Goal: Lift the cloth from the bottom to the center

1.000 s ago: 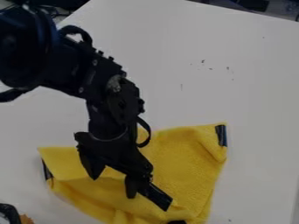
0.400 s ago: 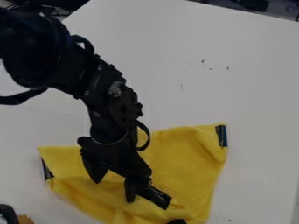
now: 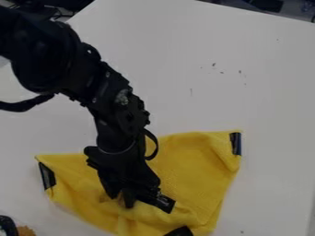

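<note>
Grasp step, judging by the pinch: yellow cloth [image 3: 194, 173], rumpled on the near part of the white table [image 3: 246, 92], is gripped between the gripper's [image 3: 121, 201] closed fingers and should next be raised and carried toward center.

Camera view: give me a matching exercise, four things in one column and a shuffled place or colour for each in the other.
Things:
1. Cloth
2. Table
3. End effector
4. Specks

Places or colours:
A. small and dark, farther up the view than the cloth
B. pale, under everything else listed
C. yellow
D. black, at the cloth's lower left part

Pairs: 1-C, 2-B, 3-D, 4-A
</note>
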`<state>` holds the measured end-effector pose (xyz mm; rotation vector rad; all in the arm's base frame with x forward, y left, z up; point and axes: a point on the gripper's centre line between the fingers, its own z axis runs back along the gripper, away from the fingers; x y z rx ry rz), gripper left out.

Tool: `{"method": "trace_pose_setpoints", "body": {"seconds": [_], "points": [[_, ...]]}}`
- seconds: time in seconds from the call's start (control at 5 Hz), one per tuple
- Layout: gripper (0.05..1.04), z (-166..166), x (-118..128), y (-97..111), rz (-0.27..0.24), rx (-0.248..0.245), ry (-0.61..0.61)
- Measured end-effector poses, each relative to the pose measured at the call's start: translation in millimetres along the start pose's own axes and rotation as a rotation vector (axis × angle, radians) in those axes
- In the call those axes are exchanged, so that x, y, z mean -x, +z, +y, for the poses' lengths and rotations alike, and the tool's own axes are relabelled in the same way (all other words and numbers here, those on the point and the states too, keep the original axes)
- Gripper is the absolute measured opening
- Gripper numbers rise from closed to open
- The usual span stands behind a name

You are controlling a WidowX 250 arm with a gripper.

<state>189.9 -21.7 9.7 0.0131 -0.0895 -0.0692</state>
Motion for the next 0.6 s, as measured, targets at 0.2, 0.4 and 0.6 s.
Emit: {"method": "trace_pose_setpoints", "body": {"seconds": [0.2,0.4,0.6], "points": [[0.149,1,-2,3,0.018,-0.016,0.006],[0.061,-3,-9,18,0.01,-0.048,0.007],[0.054,-9,-19,42,-0.008,-0.086,0.051]]}}
